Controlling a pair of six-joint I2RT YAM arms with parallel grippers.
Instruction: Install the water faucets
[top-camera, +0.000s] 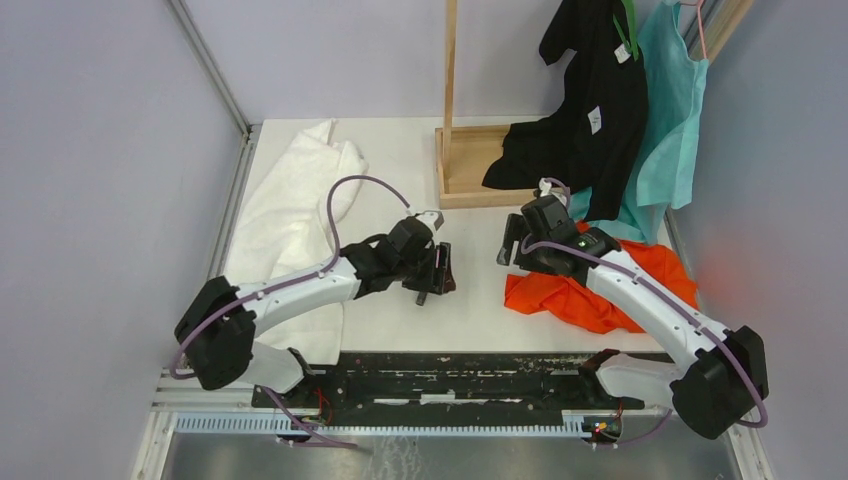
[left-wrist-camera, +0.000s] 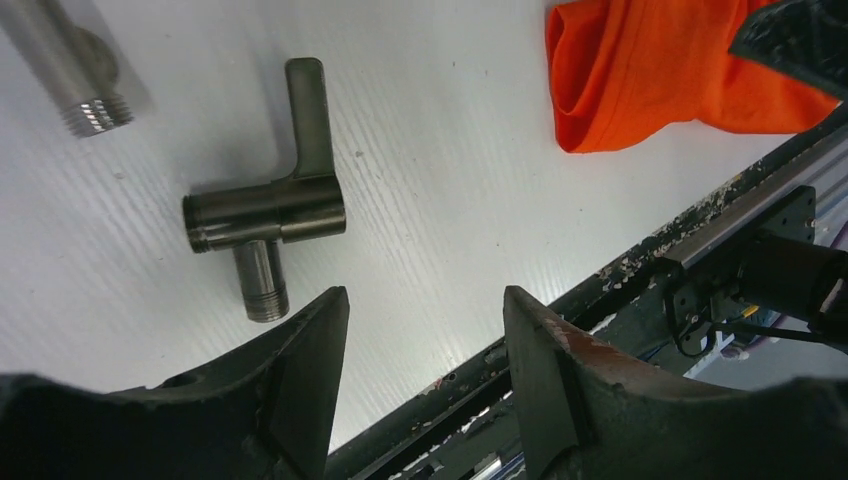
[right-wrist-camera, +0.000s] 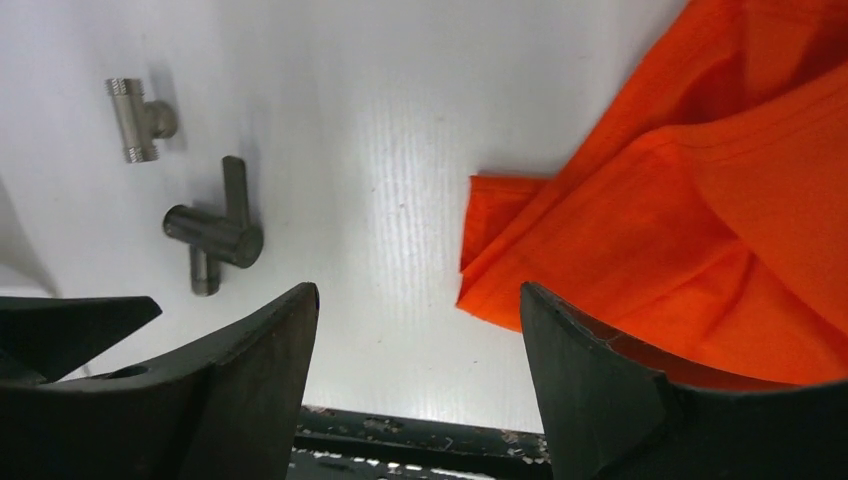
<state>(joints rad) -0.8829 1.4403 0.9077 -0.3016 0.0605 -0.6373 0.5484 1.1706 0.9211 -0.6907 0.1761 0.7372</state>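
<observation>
A: Left tool (left-wrist-camera: 425, 300), status?
B: Jaws apart, approx. mid-width, nothing betw. them. It sits low over the table (top-camera: 400, 320), tips over bare white surface.
A: Right tool (right-wrist-camera: 415, 295)?
B: Spread wide, also empty. It hovers next to the edge of the orange cloth (right-wrist-camera: 700, 200); can't tell if it touches.
A: Faucet pcs?
B: Both lie flat on the table, neither gripped. The larger fitting (left-wrist-camera: 268, 212) has a dark T-body w/ a flat lever out one side & a short threaded stub out the other. In the left wrist view it lies just ahead of that tool's finger, clear of it.
A: And the shorter fitting (right-wrist-camera: 135, 118)?
B: Lighter grey T w/ threaded ends. It's near the larger one but apart, so the two aren't joined. The left wrist view shows only part of it, blurred, at the frame corner.
A: Top view?
B: Pcs too small to make out there.
A: Anything else?
B: White cloth (top-camera: 290, 215) on the left side of the table, wooden stand (top-camera: 450, 80) at the far edge. Black garment (top-camera: 590, 110) & teal garment (top-camera: 670, 120) hang far right.
</observation>
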